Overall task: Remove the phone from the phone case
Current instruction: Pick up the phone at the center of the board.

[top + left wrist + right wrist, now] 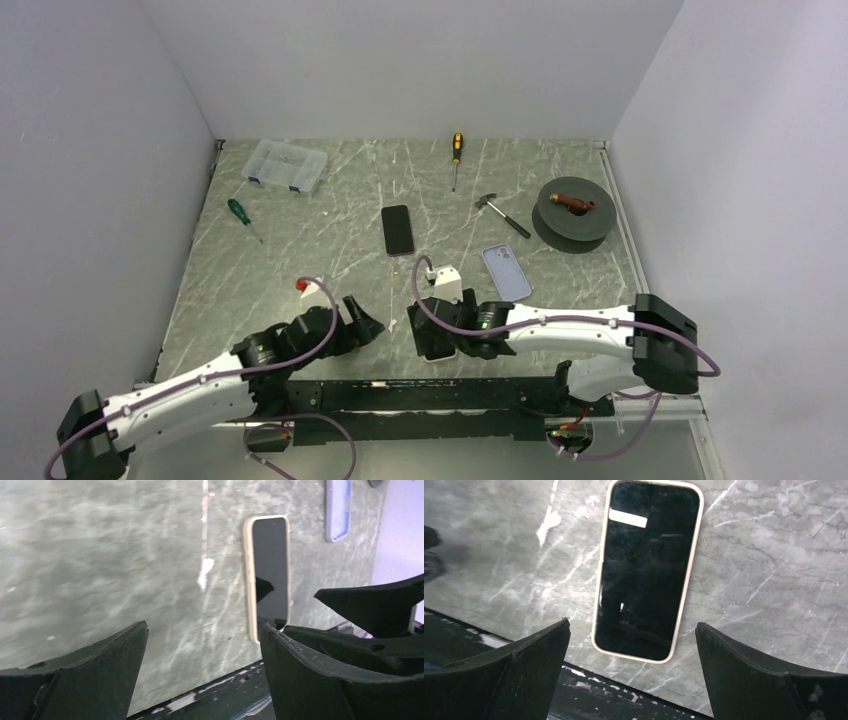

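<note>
The phone in a cream case lies face up, screen dark, on the marble table near its front edge. It also shows in the left wrist view and, partly hidden under the right wrist, in the top view. My right gripper is open and hovers over the phone's near end, one finger on each side, touching nothing. My left gripper is open and empty, just left of the phone. In the top view the left gripper and right gripper face each other.
An empty lavender case and a bare black phone lie mid-table. A white camera mount sits on the right gripper. Further back are a clear organiser box, two screwdrivers, a hammer and a grey spool.
</note>
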Tool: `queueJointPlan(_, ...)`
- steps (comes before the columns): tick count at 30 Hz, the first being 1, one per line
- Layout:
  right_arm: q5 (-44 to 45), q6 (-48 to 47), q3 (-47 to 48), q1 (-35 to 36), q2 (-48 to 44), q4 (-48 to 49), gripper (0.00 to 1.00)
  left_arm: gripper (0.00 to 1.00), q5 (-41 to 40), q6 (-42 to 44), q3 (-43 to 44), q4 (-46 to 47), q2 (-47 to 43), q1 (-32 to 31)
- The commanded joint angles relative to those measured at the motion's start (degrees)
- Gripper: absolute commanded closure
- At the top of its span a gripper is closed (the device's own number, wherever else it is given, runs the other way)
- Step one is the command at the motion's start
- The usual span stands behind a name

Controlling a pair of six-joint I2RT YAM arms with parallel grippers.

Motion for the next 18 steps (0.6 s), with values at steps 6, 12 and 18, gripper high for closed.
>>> queueJointPlan(6, 1.1, -0.9, 3.7, 0.3, 6.3, -3.5, 0.00, 0.09, -5.4, -3.1, -0.9, -14.2, -13.1, -0.1)
queueJointPlan(12, -1.3, -1.3, 4.3, 0.2, 8.5, -1.8, 0.00, 0.08, -4.3, -2.8, -1.0, -15.7, -14.6, -0.1)
queueJointPlan(18, -2.8, -1.7, 3.8, -1.0, 9.7, -1.0, 0.00, 0.08, -3.9, -3.4, -2.0, -14.8, -15.5, 0.0)
